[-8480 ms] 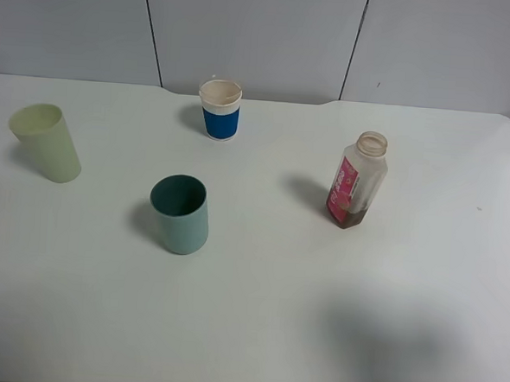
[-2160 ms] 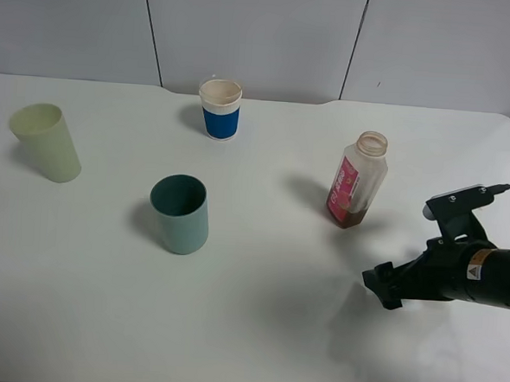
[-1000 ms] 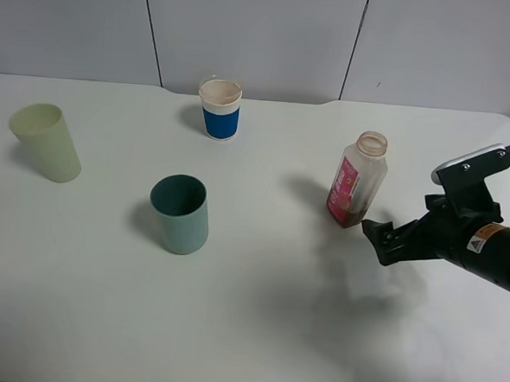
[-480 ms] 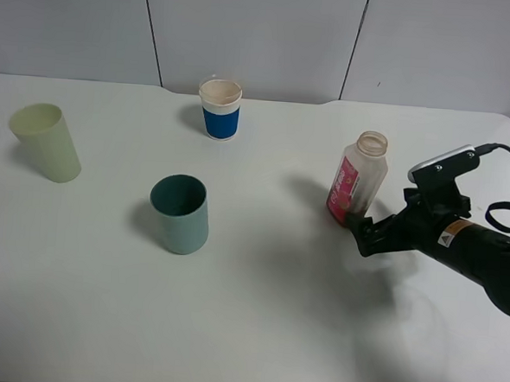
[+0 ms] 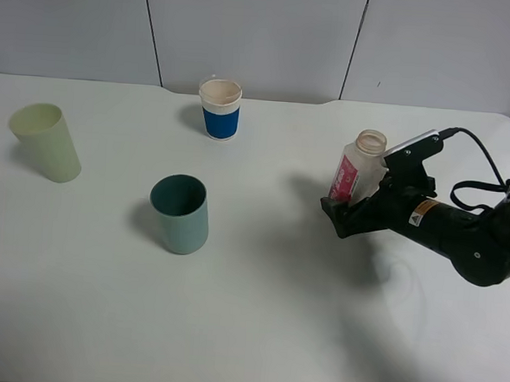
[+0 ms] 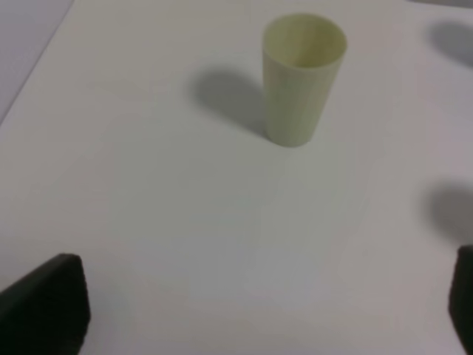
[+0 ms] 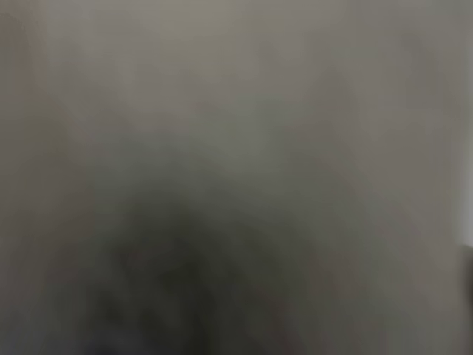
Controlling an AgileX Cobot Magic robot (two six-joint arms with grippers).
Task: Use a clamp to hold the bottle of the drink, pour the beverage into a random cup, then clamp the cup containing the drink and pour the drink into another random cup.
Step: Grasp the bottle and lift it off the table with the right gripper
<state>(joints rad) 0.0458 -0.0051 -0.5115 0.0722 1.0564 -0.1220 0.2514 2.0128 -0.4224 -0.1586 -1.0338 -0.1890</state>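
The clear bottle (image 5: 359, 165) with the pink-red label stands right of centre in the exterior high view. My right gripper (image 5: 344, 215) has come in from the right at its lower half, jaws open, the near black finger crossing in front of the bottle's base. The beverage is hidden behind that finger. The right wrist view is only a grey-brown blur. The teal-green cup (image 5: 180, 214) stands left of centre and the white cup with a blue band (image 5: 220, 109) at the back. My left gripper (image 6: 251, 310) is open, its black fingertips (image 6: 48, 303) wide apart over bare table.
A pale yellow-green cup (image 5: 47, 142) stands at the far left, also seen upright ahead of the left gripper as the same cup (image 6: 303, 78). The white table (image 5: 256, 312) ends at a grey panelled wall behind. A black cable loops off the right arm.
My right arm has moved left and back, from just right of the bottle to its lower half. The bottle, the cups and the left gripper have not moved.
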